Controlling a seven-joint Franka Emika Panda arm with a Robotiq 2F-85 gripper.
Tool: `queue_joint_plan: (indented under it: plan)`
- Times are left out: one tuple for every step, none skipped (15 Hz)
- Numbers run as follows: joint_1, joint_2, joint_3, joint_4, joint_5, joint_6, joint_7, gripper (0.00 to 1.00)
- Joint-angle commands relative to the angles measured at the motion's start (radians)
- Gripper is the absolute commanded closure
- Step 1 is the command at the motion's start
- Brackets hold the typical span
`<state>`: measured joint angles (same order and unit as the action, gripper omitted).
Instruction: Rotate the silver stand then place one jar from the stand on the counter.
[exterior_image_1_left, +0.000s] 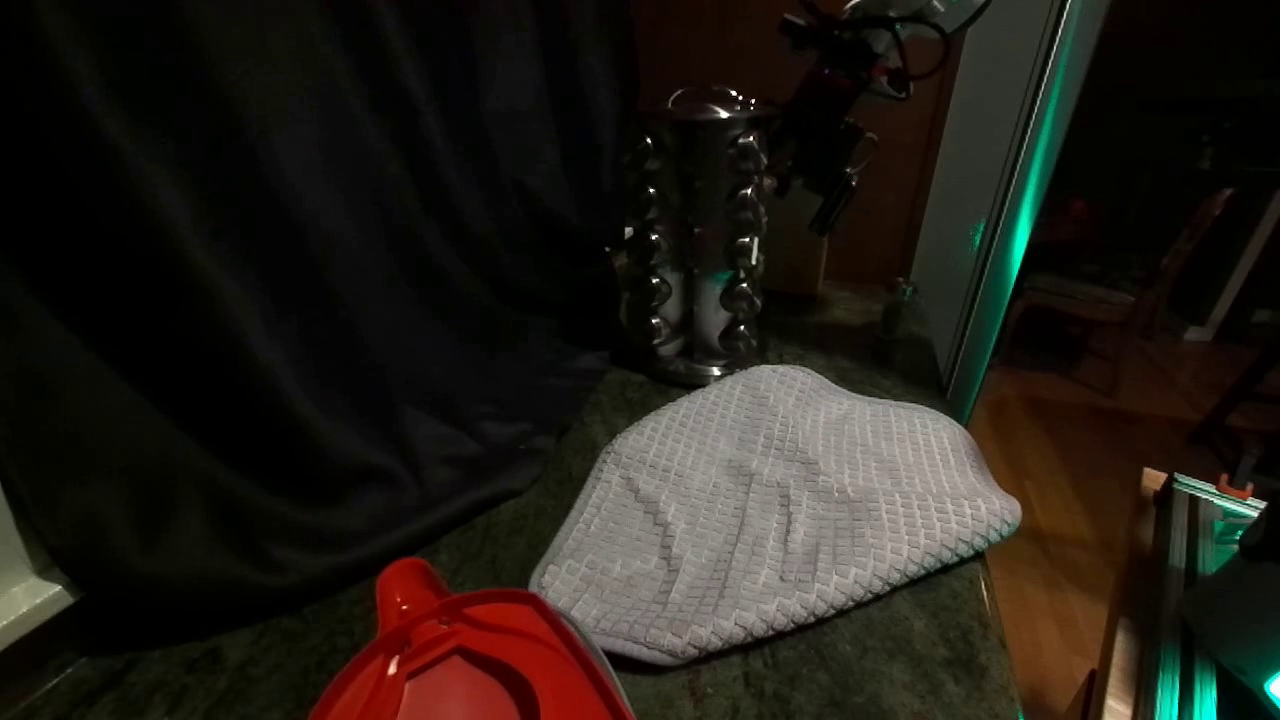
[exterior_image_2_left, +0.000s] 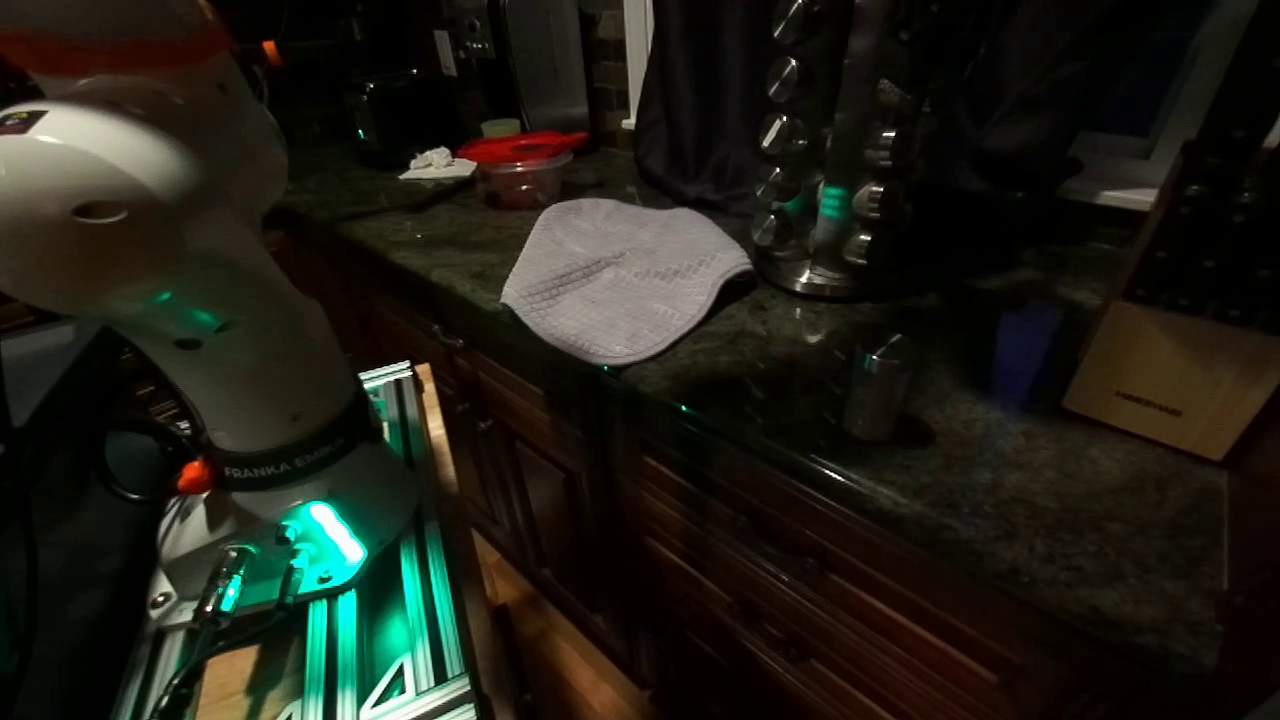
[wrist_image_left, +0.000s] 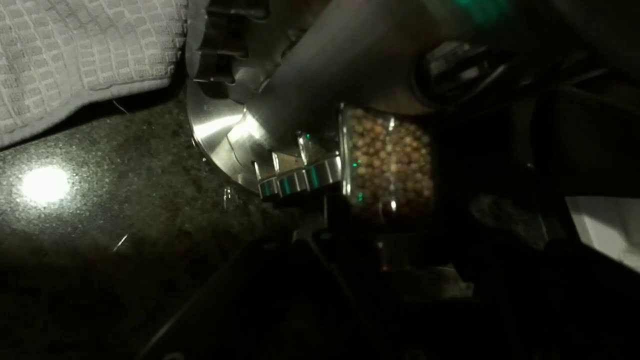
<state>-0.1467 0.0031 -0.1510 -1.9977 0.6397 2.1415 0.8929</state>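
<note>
The silver stand (exterior_image_1_left: 700, 240) stands upright on the dark counter (exterior_image_1_left: 870, 660) and shows in both exterior views (exterior_image_2_left: 835, 215); its top is cut off in one of them. In the wrist view its shiny column (wrist_image_left: 320, 70) and base tilt across the upper middle. A glass jar of round tan seeds (wrist_image_left: 390, 155) is beside the column; I cannot tell whether it is fully out of its slot. My gripper (wrist_image_left: 392, 225) is very dark, with its fingers on both sides of that jar, apparently shut on it. In an exterior view the gripper (exterior_image_1_left: 820, 190) is at the stand's upper right.
A grey checked cloth (exterior_image_1_left: 790, 500) lies in front of the stand. A red plastic object (exterior_image_1_left: 470, 650) is at the near edge. A metal shaker (exterior_image_2_left: 878, 390), blurred blue object (exterior_image_2_left: 1025, 340) and knife block (exterior_image_2_left: 1170, 370) stand on the counter. A black curtain (exterior_image_1_left: 300, 250) hangs behind.
</note>
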Motion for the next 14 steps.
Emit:
queue_joint_plan:
  plan:
    - [-0.005,-0.033,-0.004,-0.002,-0.041,0.024,-0.016,0.75]
    - [-0.005,-0.032,-0.003,0.002,-0.048,0.026,-0.025,0.75]
    - [-0.004,-0.031,-0.003,0.006,-0.056,0.026,-0.029,0.75]
    - [-0.005,-0.028,-0.003,0.009,-0.061,0.026,-0.03,0.75]
    - [-0.006,-0.022,-0.004,0.012,-0.055,0.029,-0.03,0.75]
    - [-0.007,-0.019,-0.006,0.011,-0.045,0.029,-0.019,0.75]
    - [-0.01,-0.017,-0.008,0.008,-0.024,0.021,-0.011,0.75]
    - [-0.01,-0.016,-0.009,0.001,-0.017,0.025,-0.002,0.75]
    - [-0.012,-0.016,-0.01,-0.005,-0.011,0.028,0.006,0.75]
    - [-0.013,-0.019,-0.012,-0.011,0.0,0.027,0.019,0.75]
    - [-0.014,-0.023,-0.013,-0.017,0.013,0.028,0.026,0.75]
    - [-0.016,-0.028,-0.015,-0.024,0.021,0.035,0.032,0.75]
    - [-0.017,-0.031,-0.015,-0.031,0.027,0.042,0.04,0.75]
    - [-0.017,-0.034,-0.017,-0.034,0.029,0.045,0.045,0.75]
